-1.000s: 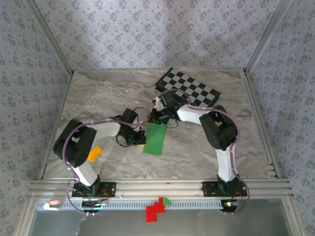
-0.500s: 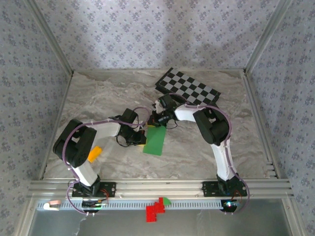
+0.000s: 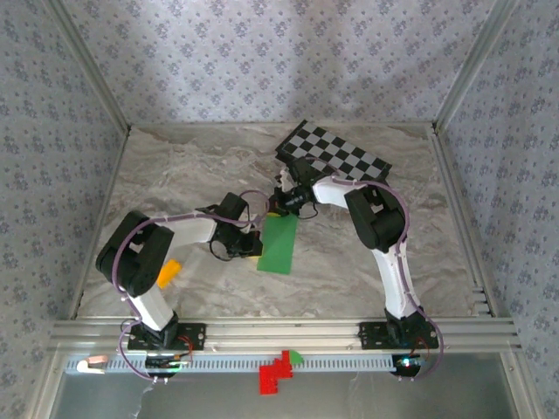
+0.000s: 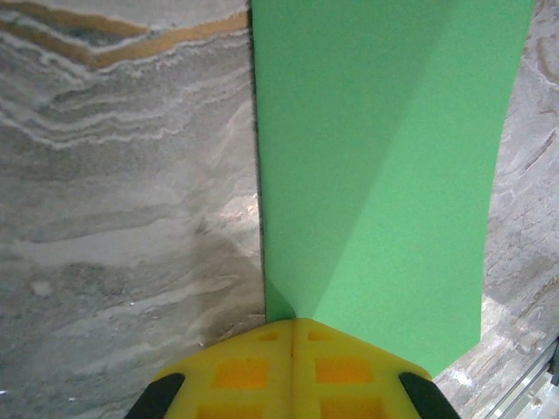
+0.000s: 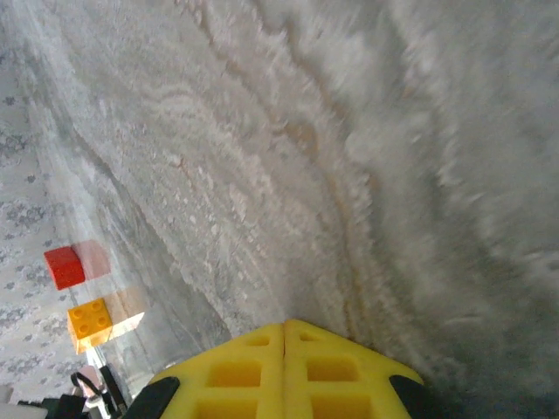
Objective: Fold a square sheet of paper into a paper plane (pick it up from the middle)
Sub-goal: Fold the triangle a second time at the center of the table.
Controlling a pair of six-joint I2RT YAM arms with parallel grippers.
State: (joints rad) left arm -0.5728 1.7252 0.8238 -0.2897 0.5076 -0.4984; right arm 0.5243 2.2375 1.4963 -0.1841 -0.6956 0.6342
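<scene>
Your marble table [image 3: 175, 175] carries everything here. The left arm [image 3: 175, 231] reaches in from the near left. The right arm [image 3: 384, 227] bends over from the near right. Both meet near the middle of the table. A black-and-white checkerboard [image 3: 336, 160] lies flat at the far side, right of centre.

The green sheet of paper [image 3: 279, 246] lies flat near the table's middle as a narrow upright strip, nearer than the checkerboard and apart from it. On the left wrist camera you see the paper [image 4: 384, 157] with a faint diagonal shading across it.

Your left tool [image 3: 251, 244] sits at the strip's left edge. Its yellow tips [image 4: 293, 367] are closed together right at the paper's edge, and you cannot tell whether any paper is pinched. Your right tool [image 3: 281, 202] is at the strip's far end, also closed, with blurred marble ahead of its tips [image 5: 284, 367].

A small orange block [image 3: 169, 273] lies beside the left arm.
</scene>
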